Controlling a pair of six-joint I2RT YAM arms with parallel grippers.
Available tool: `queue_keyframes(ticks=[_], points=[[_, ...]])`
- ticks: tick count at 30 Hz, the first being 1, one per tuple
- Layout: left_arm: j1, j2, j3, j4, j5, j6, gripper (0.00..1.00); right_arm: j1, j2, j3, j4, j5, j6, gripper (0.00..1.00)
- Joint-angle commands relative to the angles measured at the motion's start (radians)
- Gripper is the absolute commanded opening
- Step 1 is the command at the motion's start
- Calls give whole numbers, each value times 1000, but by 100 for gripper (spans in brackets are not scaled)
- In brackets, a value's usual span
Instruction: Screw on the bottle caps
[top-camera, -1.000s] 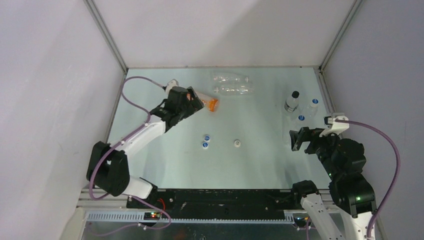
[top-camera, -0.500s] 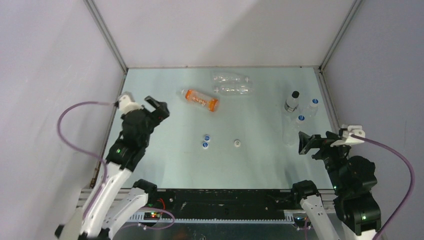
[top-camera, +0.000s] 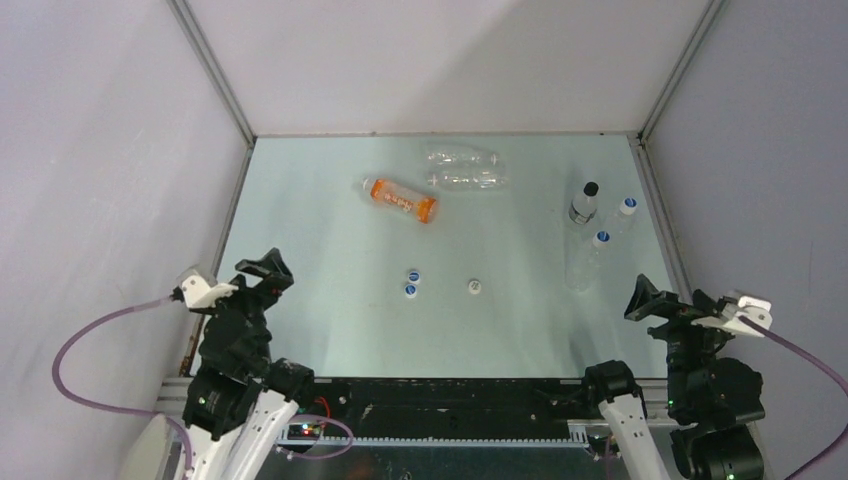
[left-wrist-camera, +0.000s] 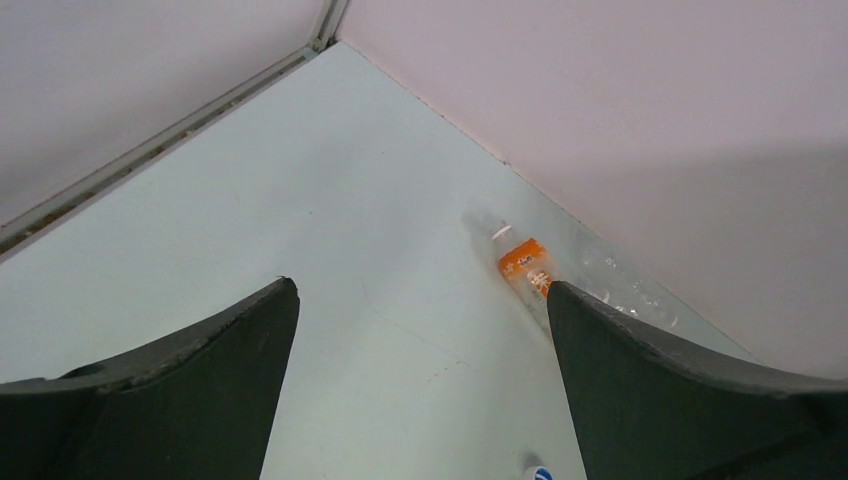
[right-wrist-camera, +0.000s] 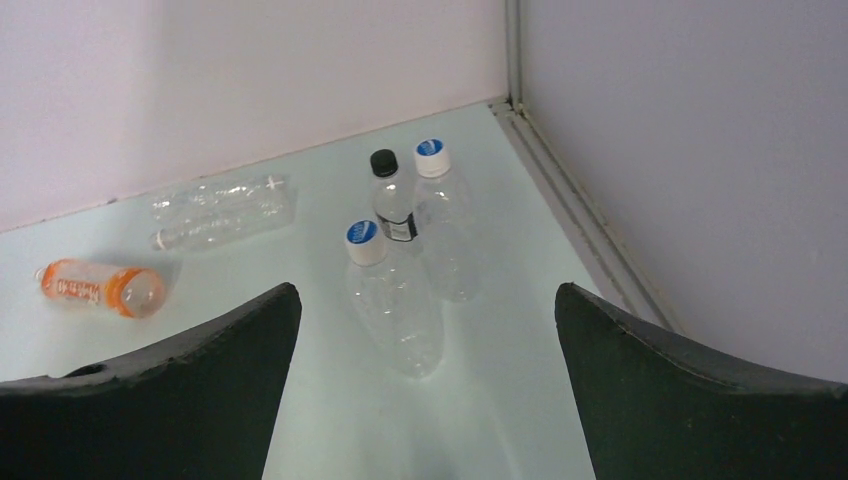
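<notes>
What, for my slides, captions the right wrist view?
Three capped bottles stand beyond the open end effector; two clear bottles and an orange-labelled bottle lie left.

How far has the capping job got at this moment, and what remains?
Done: the upright bottles on the right wear caps, one black, two blue-topped. In hand: nothing; the left pincer and right pincer are open and empty, near the table's near edge. Left: three loose caps sit mid-table, and three lying bottles wait at the back; whether those are capped is unclear.
</notes>
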Motion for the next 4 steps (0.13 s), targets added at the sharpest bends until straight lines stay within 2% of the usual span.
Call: queue_keyframes(ticks=[1, 4], points=[[0, -75, -16, -20, -38, 85, 100, 2, -50, -21, -28, 95, 29, 99], [0, -112, -32, -12, -13, 126, 100, 1, -70, -30, -38, 133, 64, 99]])
